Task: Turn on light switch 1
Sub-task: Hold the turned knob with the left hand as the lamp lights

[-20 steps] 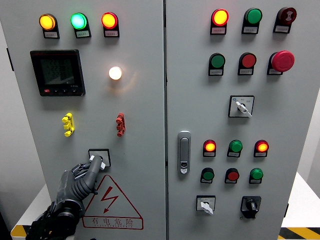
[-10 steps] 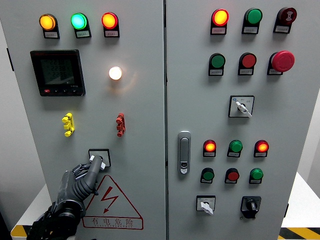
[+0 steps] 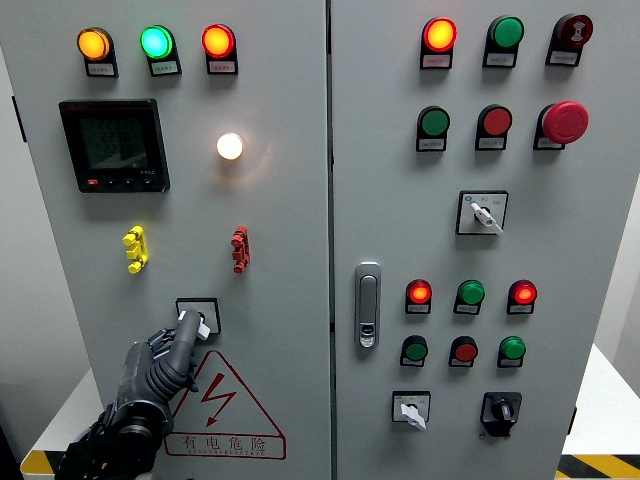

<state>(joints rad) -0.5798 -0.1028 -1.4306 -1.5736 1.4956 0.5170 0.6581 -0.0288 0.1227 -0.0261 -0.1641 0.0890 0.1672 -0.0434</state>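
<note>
The light switch is a small rotary selector with a white knob on a square black-edged plate, low on the cabinet's left door. My left hand, dark and jointed, rises from the bottom left corner. Its fingertips close on the left side of the knob, and the thumb lies across it. Above the switch a round white lamp glows. The right hand is out of the picture.
The left door carries three lit indicator lamps, a dark meter display, yellow and red clips and a high-voltage warning triangle. The right door has a handle, several buttons and selectors, and a red emergency stop.
The left hand has stayed on the switch knob with almost no movement. The white lamp is lit throughout.
</note>
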